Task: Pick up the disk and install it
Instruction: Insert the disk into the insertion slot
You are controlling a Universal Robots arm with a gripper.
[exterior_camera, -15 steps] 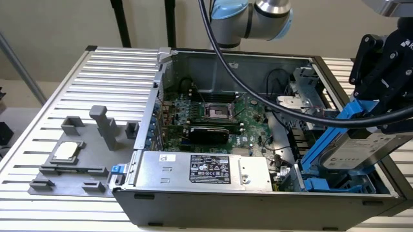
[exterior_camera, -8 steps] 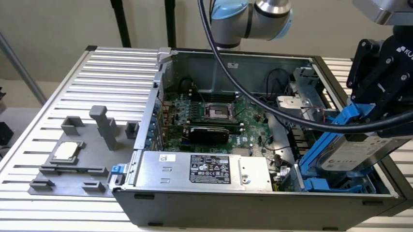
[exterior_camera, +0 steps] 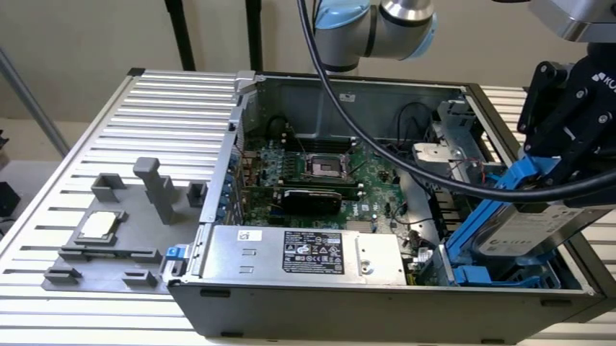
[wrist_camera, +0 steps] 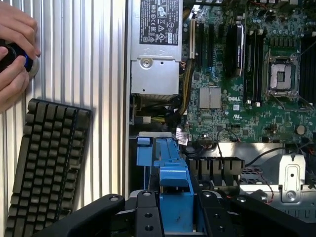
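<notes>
The disk [exterior_camera: 527, 232], a silver-grey drive with a white label and blue side rails, hangs tilted over the drive bay [exterior_camera: 481, 276] at the front corner of the open computer case, on the exterior view's right. Its lower end sits down between the bay's blue guides. My gripper [exterior_camera: 550, 171] is shut on the disk's upper end, black fingers clamping the blue rail. In the wrist view the disk's blue rail [wrist_camera: 174, 185] runs between my fingers [wrist_camera: 148, 217], with my gripper [wrist_camera: 178, 219] shut on it.
The open case [exterior_camera: 231, 144] holds the motherboard [exterior_camera: 318, 166] and a silver power supply box with a black label [exterior_camera: 308, 252]. A grey fixture with a small silver chip [exterior_camera: 99, 225] lies on the slatted table. A keyboard [wrist_camera: 47, 168] and a person's hands [wrist_camera: 15, 49] are beside the case.
</notes>
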